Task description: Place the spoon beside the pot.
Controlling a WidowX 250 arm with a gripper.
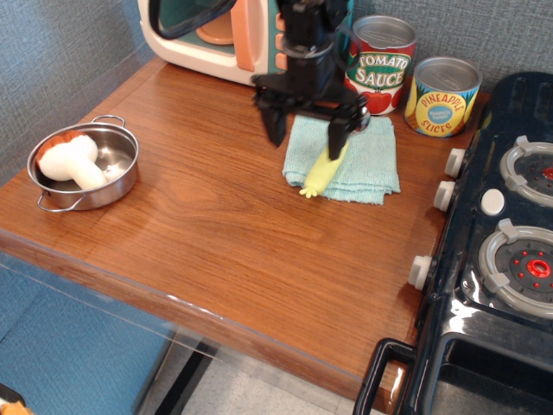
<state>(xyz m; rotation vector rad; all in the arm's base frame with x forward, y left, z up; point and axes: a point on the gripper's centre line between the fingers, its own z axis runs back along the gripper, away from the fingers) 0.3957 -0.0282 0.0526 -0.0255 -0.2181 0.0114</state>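
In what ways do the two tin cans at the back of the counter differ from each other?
The red-labelled tomato sauce tin can is taller; the yellow-labelled pineapple slices tin can is shorter. The tomato can stands left, just behind the black tool; the pineapple can stands right, next to the black toy stove. Both are upright, round and metal-topped.
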